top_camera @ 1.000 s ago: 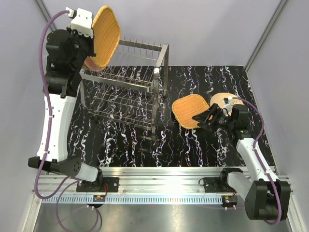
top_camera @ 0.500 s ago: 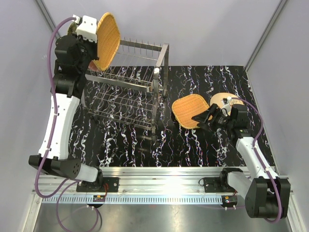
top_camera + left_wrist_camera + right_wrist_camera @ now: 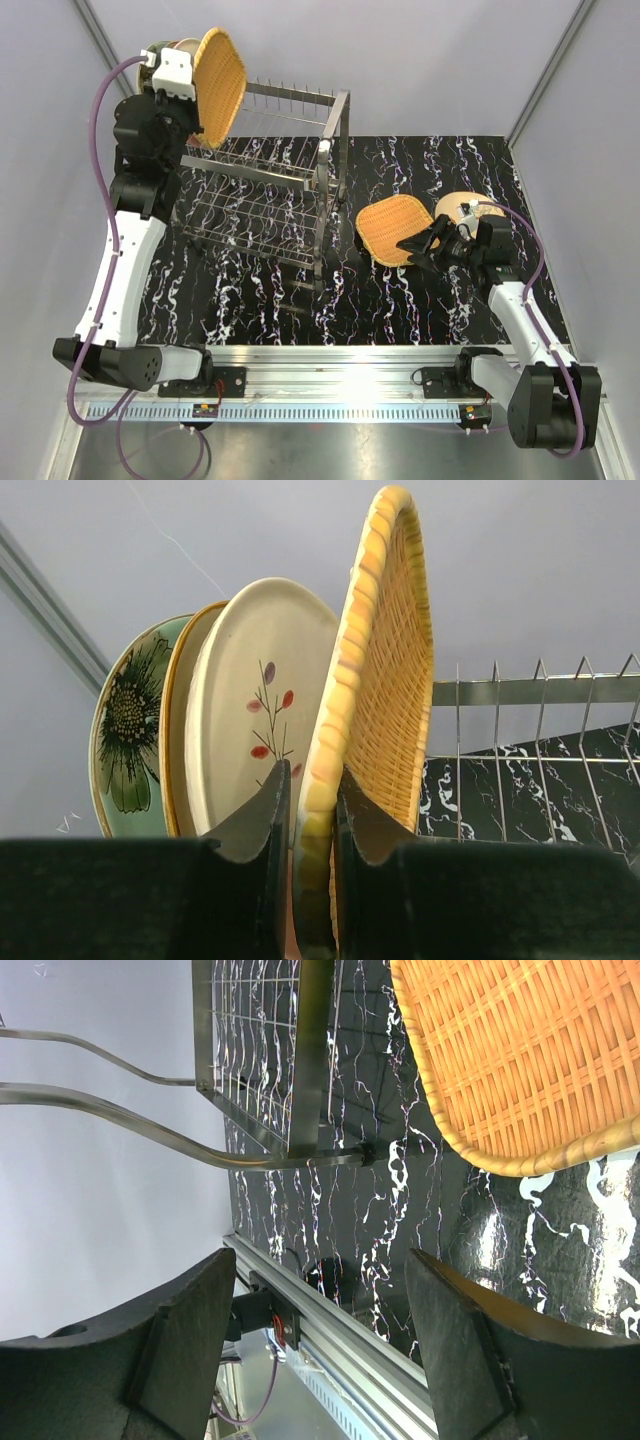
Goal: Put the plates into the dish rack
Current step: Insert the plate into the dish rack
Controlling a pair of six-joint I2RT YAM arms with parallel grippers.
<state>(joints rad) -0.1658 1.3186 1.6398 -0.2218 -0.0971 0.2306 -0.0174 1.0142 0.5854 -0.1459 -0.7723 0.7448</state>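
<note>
Left tool (image 3: 308, 780): clenched on wicker plate (image 3: 385, 680) rim, edge-up, upper left, to slot between dish rack (image 3: 260, 190) prongs.
Right tool (image 3: 320, 1260): released, facing second wicker plate (image 3: 520, 1050).

I lowered the left pincer (image 3: 308, 785) a little, tipped its wicker plate (image 3: 222, 85) from a slant to nearly upright, brought it beside the standing plates (image 3: 250, 700) at the dish rack (image 3: 330, 170) far-left end

black marbled tabletop (image 3: 255, 300), aluminium rail (image 3: 340, 362)
</note>
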